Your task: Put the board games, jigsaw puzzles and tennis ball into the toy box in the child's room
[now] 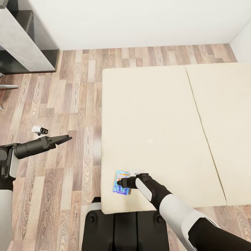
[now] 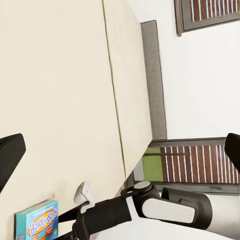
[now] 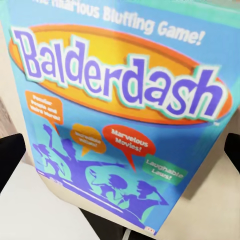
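lying flat near the bed's (image 1: pixel 164 115) front corner, the blue game box (image 1: pixel 122 182) looked light, stiff and slick; the right gripper (image 1: pixel 122 182) hung spread above it, best pinching one thin edge.

The robot wore glossy white shells over black joints on both arms, each tapering to a slim black gripper, the left gripper (image 1: pixel 64 139) and the right gripper (image 1: pixel 121 182), with a small white tab by the right wrist and a black base below.
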You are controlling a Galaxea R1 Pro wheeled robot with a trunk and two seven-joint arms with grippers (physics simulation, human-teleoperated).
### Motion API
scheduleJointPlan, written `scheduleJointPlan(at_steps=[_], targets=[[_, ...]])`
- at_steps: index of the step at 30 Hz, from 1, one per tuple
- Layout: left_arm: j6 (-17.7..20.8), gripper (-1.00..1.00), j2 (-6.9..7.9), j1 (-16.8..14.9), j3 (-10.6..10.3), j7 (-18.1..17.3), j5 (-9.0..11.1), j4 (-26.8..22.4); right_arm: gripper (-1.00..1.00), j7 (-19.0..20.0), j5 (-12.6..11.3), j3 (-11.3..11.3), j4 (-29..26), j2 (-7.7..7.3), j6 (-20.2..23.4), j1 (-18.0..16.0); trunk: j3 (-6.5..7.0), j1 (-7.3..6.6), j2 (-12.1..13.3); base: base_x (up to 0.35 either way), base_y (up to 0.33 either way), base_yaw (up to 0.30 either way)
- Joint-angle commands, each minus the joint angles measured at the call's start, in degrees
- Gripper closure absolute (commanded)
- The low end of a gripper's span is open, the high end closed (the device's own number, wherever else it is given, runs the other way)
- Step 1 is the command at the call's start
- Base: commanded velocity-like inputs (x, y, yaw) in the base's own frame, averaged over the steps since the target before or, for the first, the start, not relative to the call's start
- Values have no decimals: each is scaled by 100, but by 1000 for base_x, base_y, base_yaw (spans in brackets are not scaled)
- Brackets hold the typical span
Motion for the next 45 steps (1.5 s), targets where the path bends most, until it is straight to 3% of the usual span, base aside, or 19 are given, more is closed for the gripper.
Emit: scheduleJointPlan(at_steps=[1,45], targets=[[61,-100,2,-1,1,-25,-5,-1,-100,-23,-28,19,-2,0,16,-4,-6,3,-9,0,0,0],[61,-100,2,-1,1,-25,-5,-1,-100,-31,-31,19,-2,0,12,-4,-6,3,-9,-3,34,0]])
